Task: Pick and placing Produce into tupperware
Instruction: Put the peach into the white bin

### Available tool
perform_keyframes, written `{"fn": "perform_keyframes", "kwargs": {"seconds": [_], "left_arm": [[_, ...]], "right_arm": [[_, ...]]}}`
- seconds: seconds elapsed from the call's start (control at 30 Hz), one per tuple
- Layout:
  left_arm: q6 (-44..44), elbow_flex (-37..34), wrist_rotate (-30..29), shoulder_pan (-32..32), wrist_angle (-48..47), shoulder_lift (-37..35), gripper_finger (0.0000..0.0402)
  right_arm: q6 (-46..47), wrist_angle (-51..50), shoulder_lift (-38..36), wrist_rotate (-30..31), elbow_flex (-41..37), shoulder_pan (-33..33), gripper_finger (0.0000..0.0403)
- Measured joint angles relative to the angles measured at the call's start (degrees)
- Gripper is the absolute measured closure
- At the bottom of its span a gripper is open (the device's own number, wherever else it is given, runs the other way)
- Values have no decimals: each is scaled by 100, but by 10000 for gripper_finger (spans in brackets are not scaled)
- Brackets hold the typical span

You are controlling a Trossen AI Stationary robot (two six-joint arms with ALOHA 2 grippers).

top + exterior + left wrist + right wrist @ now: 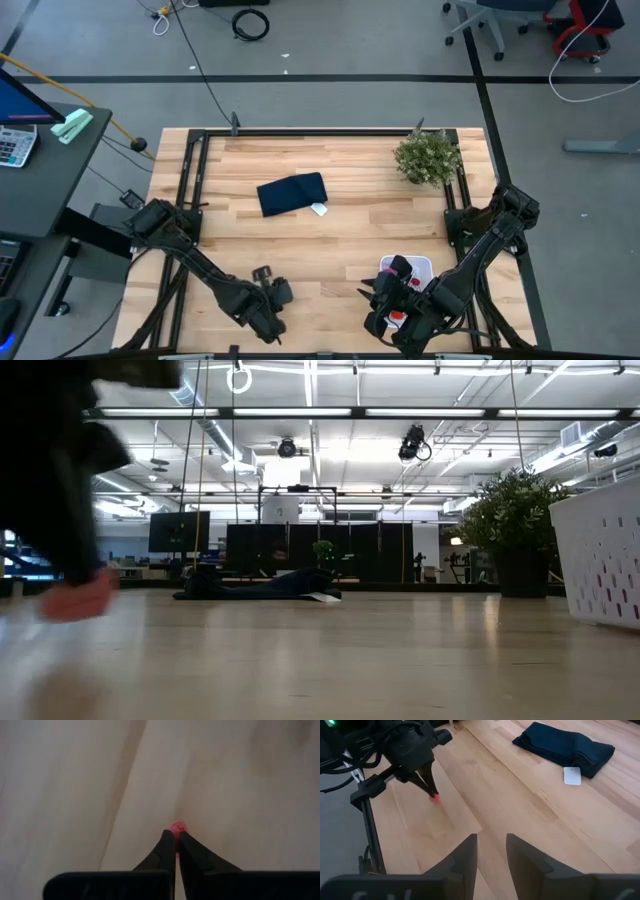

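From overhead the small pink piece never shows; only the wrist and low cameras pick it out. The left wrist view looks straight down its own two dark fingers, pressed together with a tiny pink-red bit of produce pinched at their tips against the pale wood. The right wrist view shows the same thing from the side: the left gripper pointing steeply down at the table, the pink bit at its very tip, touching or just above the boards.

The left arm reaches in low and bent from the table's left edge, its gripper well away from the white tupperware, on the same near strip of table. The right arm folds back from the right edge so its gripper hangs at the tupperware's left side; its own fingers stand apart with nothing between them.

The tupperware sits near the front right, mostly covered by the right arm; something red shows just beside the arm there, though I cannot tell if it lies inside. In the low view the container's dotted white wall rises at the edge, contents hidden.

Beyond the tupperware lie a folded navy cloth with a white tag and a green bushy plant.
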Motion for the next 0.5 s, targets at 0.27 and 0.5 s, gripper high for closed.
{"fn": "perform_keyframes", "kwargs": {"seconds": [0.27,0.5], "left_arm": [[2015,0,-757,405,2861,-13,393],[3738,1,-531,967,5418,-16,385]], "right_arm": [[64,-354,-131,-338,0,86,294],[1364,-1093,-334,-1014,0,837,303]]}}
